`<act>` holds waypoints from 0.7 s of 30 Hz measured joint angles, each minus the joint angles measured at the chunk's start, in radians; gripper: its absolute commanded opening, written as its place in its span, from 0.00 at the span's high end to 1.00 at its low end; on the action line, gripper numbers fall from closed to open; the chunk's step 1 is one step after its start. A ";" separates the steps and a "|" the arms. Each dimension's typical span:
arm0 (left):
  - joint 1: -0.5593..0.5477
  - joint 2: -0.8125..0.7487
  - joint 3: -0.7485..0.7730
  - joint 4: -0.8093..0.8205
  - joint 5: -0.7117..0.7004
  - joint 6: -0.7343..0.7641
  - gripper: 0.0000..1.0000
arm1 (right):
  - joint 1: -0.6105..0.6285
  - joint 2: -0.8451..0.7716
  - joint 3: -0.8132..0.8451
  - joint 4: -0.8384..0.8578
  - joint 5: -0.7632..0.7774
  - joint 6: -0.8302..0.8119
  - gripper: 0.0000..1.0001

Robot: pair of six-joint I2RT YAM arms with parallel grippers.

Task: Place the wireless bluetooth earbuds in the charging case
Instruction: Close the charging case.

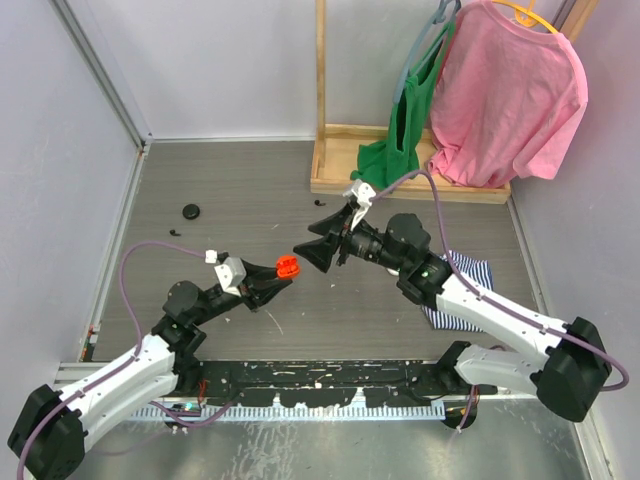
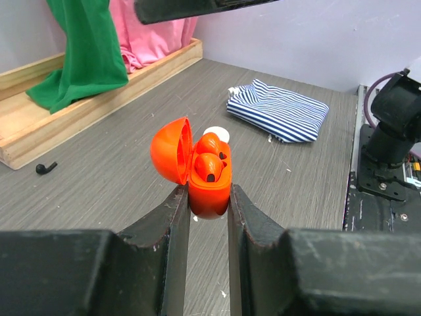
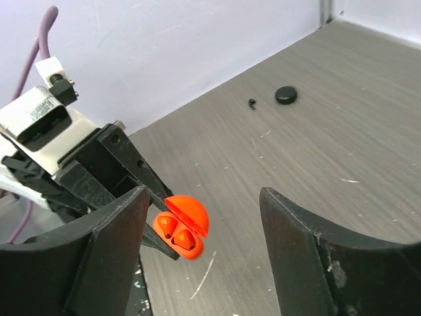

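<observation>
Top view, left gripper (image 1: 283,272): clenched on the red case (image 1: 287,266), which it holds in the air above the middle of the tabletop (image 1: 240,190).
Top view, right gripper (image 1: 312,252): jaws apart, empty, just beside the case on its far-right side.
Top view, other items: a black case (image 1: 190,211) lies near the far-left corner, with a small black earbud (image 1: 177,233) beside it; another black earbud (image 1: 319,203) lies near the far edge by the wooden base (image 1: 400,185).
Left wrist view, case (image 2: 209,178): lid hinged open to the left, body pinched between the two fingers (image 2: 172,227); two red earbuds (image 2: 209,164) sit in the wells.
Left wrist view, background: a striped cloth (image 2: 279,110) lies toward the right edge and a black earbud (image 2: 45,168) near the wooden base (image 2: 79,112).
Right wrist view, right gripper (image 3: 197,253): released and spread wide, with the open case (image 3: 181,230) seen between its jaws but well below them.
Right wrist view, earbuds (image 3: 177,234): both look seated in the red case.
Step in hand: judged to be the end of inserting the second red earbud.
Next move: likely pressing the lid shut, which calls for the right jaws to push it gently while the left grip steadies the case.
</observation>
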 measured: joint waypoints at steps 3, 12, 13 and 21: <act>0.000 0.000 0.000 0.000 0.011 0.001 0.93 | -0.024 0.049 0.036 -0.016 -0.070 0.068 0.21; 0.000 0.000 0.000 0.001 0.032 0.003 0.92 | -0.076 0.248 0.119 -0.069 -0.256 0.242 0.21; 0.000 0.000 0.000 0.000 0.033 0.003 0.93 | -0.077 0.262 0.121 -0.068 -0.275 0.256 0.21; 0.000 0.000 0.000 0.000 0.032 0.003 0.93 | -0.077 0.312 0.139 -0.060 -0.408 0.316 0.26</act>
